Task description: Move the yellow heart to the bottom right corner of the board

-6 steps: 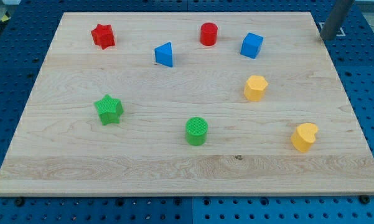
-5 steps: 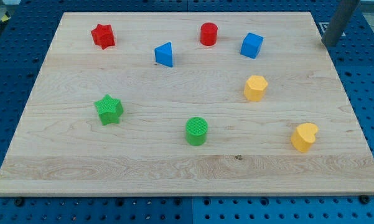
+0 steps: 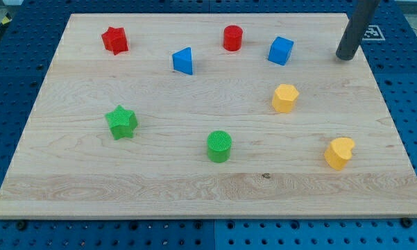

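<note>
Resting on smooth wood: ridged yellow heart (image 3: 339, 153)

A wooden board (image 3: 194, 187) lies on a blue pegboard table (image 3: 7, 76). Near the board's top left sits a red star (image 3: 114, 39). To its right, lower down, is a blue triangle (image 3: 183, 61), then a red cylinder (image 3: 232, 37) close to the top edge, and a blue cube (image 3: 280, 51) just right of that. Below the cube, well apart from it, stands a yellow hexagon (image 3: 285, 98). On the left half, lower down, is a green star (image 3: 121, 122). A green cylinder (image 3: 219, 146) sits near the board's middle, toward the bottom.
</note>
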